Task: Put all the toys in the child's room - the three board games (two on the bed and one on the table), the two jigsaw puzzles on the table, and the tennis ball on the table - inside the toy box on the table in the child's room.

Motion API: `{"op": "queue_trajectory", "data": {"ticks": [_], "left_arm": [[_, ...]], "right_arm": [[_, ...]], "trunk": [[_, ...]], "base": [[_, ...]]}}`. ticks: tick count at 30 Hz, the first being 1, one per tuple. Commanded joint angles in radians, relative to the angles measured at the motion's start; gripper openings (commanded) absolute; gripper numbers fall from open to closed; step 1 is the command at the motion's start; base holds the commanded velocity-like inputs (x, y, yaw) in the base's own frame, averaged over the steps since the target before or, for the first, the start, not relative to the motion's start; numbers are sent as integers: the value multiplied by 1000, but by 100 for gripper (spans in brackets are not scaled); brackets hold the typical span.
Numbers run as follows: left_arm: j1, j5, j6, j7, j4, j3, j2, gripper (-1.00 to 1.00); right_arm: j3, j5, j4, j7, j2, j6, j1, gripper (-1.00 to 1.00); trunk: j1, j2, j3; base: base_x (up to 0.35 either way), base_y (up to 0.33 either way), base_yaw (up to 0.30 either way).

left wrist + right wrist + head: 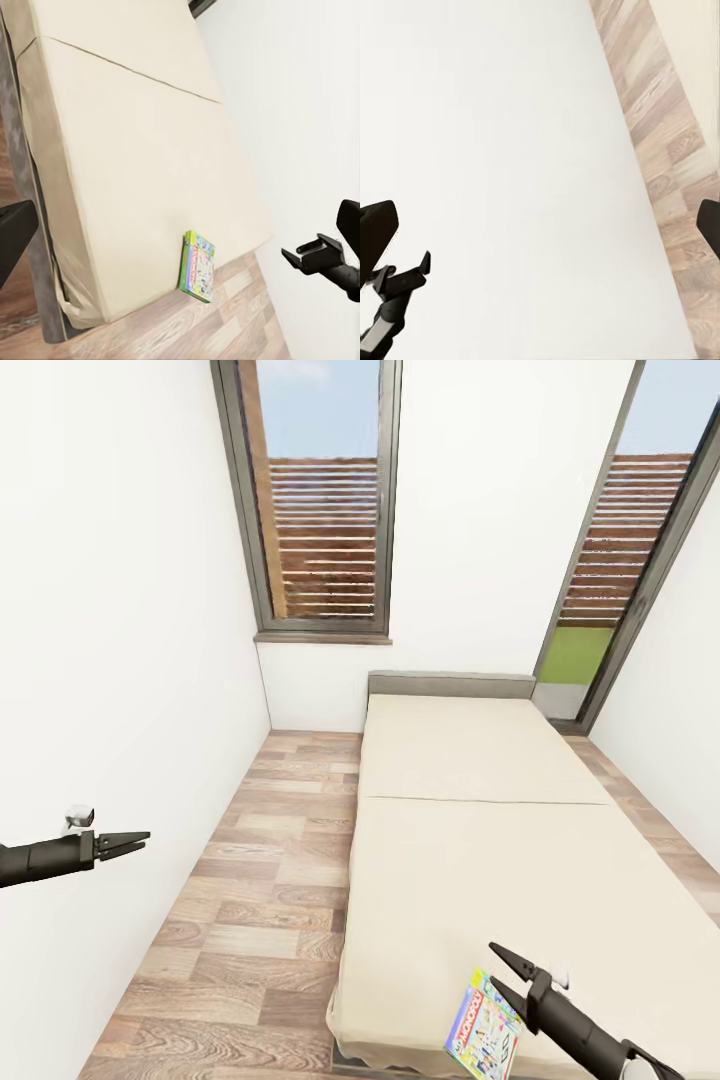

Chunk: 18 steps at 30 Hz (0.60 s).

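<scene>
While the robot faces the bed (480, 830) lengthwise, the green Monopoly board game (484, 1028) lies flat on the mattress at its near end, close to the near edge and nearer the bed's floor side than its far side. The right gripper (502, 972) hovers in the air well clear of the box, its tips only overlapping it in the head view. Its two fingers (512, 961) are spread apart and hold nothing. The box's long axis runs roughly along the bed, tilted slightly, with one short end toward the near edge. The left gripper (138, 844) is well apart from the box, over the wood-plank floor (260, 900) beside the white wall (120, 660); its fingers are spread wide apart, empty.
</scene>
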Motion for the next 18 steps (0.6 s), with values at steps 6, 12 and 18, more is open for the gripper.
{"op": "queue_trajectory", "data": {"ticks": [6,12,18], "left_arm": [[-1,1,22,-4,0,2,0,100],[-2,0,46,-4,0,4,0,100],[-2,-1,88,-2,-1,5,0,100]], "right_arm": [[-12,-25,74,2,-1,5,-24,100],[-31,-68,105,4,-2,8,-33,100],[-38,-84,113,6,-2,10,-35,100]], "trunk": [[23,-44,-21],[46,-86,-39],[69,-128,-58]], "base": [[0,0,0],[0,0,0],[0,0,0]]}}
